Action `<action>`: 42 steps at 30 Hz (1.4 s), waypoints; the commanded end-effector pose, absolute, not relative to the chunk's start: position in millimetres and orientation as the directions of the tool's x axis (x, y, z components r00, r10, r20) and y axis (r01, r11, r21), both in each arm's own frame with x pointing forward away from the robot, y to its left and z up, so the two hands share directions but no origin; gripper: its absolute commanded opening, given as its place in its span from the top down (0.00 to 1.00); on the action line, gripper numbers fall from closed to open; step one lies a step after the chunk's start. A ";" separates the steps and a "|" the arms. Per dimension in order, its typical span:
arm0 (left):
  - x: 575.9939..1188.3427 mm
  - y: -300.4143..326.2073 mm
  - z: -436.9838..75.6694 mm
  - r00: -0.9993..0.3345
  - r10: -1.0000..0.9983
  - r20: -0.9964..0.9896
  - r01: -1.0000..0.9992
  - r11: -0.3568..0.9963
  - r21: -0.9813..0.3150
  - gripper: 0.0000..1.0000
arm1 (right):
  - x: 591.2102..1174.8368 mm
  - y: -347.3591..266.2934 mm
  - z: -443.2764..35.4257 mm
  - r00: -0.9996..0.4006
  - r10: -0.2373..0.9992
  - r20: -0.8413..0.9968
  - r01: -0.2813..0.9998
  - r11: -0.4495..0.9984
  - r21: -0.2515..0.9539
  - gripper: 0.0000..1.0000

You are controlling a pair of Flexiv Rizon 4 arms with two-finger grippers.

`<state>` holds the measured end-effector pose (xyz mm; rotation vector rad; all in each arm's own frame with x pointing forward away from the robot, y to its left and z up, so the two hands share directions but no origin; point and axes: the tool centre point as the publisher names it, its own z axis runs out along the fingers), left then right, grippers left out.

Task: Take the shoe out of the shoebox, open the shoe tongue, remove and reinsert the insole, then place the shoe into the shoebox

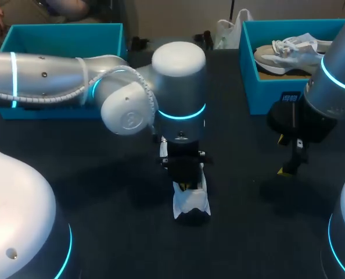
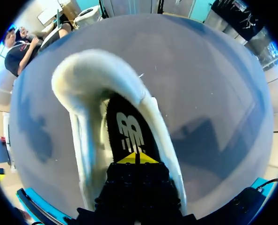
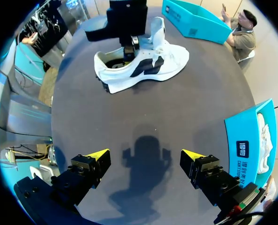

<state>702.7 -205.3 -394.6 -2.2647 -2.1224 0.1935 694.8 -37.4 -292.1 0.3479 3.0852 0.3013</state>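
A white shoe (image 1: pixel 191 200) with dark side marks (image 3: pixel 148 65) lies on the dark table near its middle. My left gripper (image 1: pixel 187 186) comes straight down into the shoe's heel opening. In the left wrist view its fingers (image 2: pixel 136 158) are shut, and the yellow tips touch the heel end of the black insole (image 2: pixel 127 126) inside the shoe's white walls (image 2: pixel 83 79). Whether they pinch the insole is hidden. My right gripper (image 3: pixel 146 157) hangs open and empty above bare table, well clear of the shoe, next to the teal shoebox (image 1: pixel 259 87).
The shoebox (image 3: pixel 244 136) at the back right holds a second pale shoe (image 1: pixel 288 52). Another teal box (image 1: pixel 62 38) sits at the back left behind my left arm. A white plastic bag (image 1: pixel 227 29) lies at the far edge.
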 end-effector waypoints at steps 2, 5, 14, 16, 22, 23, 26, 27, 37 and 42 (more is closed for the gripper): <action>689.6 -197.7 -369.6 0.063 0.988 -0.142 0.991 -0.079 -0.110 1.00 | 693.9 -37.3 -293.1 -0.975 0.223 -0.003 0.219 0.957 0.193 0.00; 678.9 -206.1 -367.8 0.099 0.984 -0.145 0.985 -0.118 -0.126 1.00 | 693.9 -37.3 -293.1 -0.975 0.223 -0.003 0.219 0.957 0.193 0.00; 657.7 -223.6 -393.3 0.171 0.985 -0.024 0.977 -0.172 -0.127 1.00 | 693.9 -37.3 -293.1 -0.975 0.223 -0.003 0.219 0.957 0.193 0.00; 656.4 -225.1 -398.9 0.170 0.985 -0.015 0.979 -0.170 -0.113 1.00 | 693.9 -37.3 -293.1 -0.975 0.223 -0.003 0.219 0.957 0.193 0.00; 666.6 -226.1 -406.5 0.118 0.992 -0.038 0.991 -0.120 -0.059 1.00 | 693.9 -37.3 -293.1 -0.975 0.223 -0.003 0.219 0.957 0.193 0.00; 669.6 -225.2 -403.9 0.106 0.992 -0.061 0.992 -0.110 -0.061 1.00 | 693.9 -37.3 -293.1 -0.975 0.223 -0.003 0.219 0.957 0.193 0.00; 676.5 -222.8 -394.4 0.085 0.991 -0.105 0.995 -0.091 -0.045 1.00 | 693.9 -37.3 -293.1 -0.975 0.223 -0.003 0.219 0.957 0.193 0.00; 678.7 -221.8 -391.3 0.081 0.990 -0.119 0.996 -0.086 -0.032 1.00 | 693.9 -37.3 -293.1 -0.975 0.223 -0.003 0.219 0.957 0.193 0.00; 688.9 -210.9 -368.8 0.060 0.983 -0.175 0.998 -0.061 -0.001 1.00 | 693.9 -37.3 -293.1 -0.975 0.223 -0.003 0.219 0.957 0.193 0.00; 689.3 -212.9 -359.7 0.036 0.985 -0.168 0.999 -0.032 0.026 1.00 | 693.9 -37.3 -293.1 -0.975 0.223 -0.003 0.219 0.957 0.193 0.00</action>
